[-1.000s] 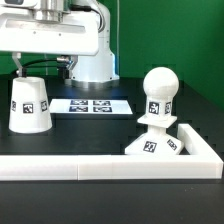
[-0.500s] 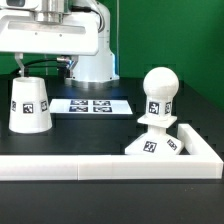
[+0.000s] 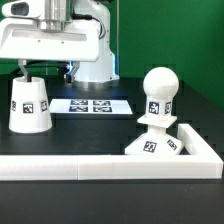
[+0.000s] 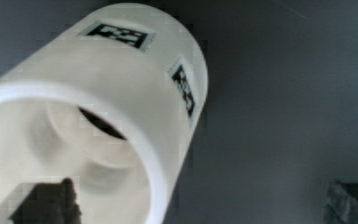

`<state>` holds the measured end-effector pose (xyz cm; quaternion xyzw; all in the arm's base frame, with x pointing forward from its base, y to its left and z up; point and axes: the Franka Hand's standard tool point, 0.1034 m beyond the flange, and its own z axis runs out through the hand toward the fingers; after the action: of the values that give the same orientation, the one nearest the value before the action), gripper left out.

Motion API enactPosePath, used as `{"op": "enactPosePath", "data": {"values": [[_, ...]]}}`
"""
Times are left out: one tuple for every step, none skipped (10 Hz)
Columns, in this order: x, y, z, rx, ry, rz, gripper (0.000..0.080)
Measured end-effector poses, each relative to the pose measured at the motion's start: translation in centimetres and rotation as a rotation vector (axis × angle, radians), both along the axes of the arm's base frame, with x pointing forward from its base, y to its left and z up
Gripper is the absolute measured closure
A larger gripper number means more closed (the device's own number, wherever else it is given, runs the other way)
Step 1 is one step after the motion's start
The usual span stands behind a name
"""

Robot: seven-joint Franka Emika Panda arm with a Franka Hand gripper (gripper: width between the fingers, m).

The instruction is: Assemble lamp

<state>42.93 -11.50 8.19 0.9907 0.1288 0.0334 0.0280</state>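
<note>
The lamp shade (image 3: 30, 104) is a white tapered cup with tags, standing on the black table at the exterior view's left. It fills the left half of the wrist view (image 4: 131, 95), seen from above with its round inner opening showing. My gripper (image 3: 46, 70) hangs just above the shade's top and is open. In the wrist view the gripper (image 4: 202, 205) straddles the shade's wall, with one finger (image 4: 51, 203) over the inside and the other outside. The round bulb (image 3: 160, 92) stands upright on the raised base (image 3: 152, 146) with sloping sides at the exterior view's right.
The marker board (image 3: 92, 105) lies flat between the shade and the base. A long white L-shaped border wall (image 3: 110, 167) runs along the front and turns back beside the base. The robot's white pedestal (image 3: 92, 62) stands behind the marker board.
My gripper has come down a little toward the shade's top. The shade, bulb and base have not moved.
</note>
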Motion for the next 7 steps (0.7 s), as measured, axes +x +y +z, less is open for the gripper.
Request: {"op": "enactPosePath", "data": {"values": [[-0.02,-0.08,-0.51,-0.003,0.004,0.002,0.0101],[-0.21,-0.09,-0.99,-0.004,0.011,0.002,0.0101],[-0.25,-0.01,-1.12,-0.004,0.014,0.004,0.0101],[-0.03,-0.07,-1.04,-0.005,0.012,0.004,0.0224],[0.12,-0.13,-1.02,-0.006,0.011,0.004,0.0362],[0.13,-0.13,-1.07,-0.006,0.011,0.004,0.0497],[0.22,-0.13,-1.11,-0.006,0.011,0.005,0.0497]]}}
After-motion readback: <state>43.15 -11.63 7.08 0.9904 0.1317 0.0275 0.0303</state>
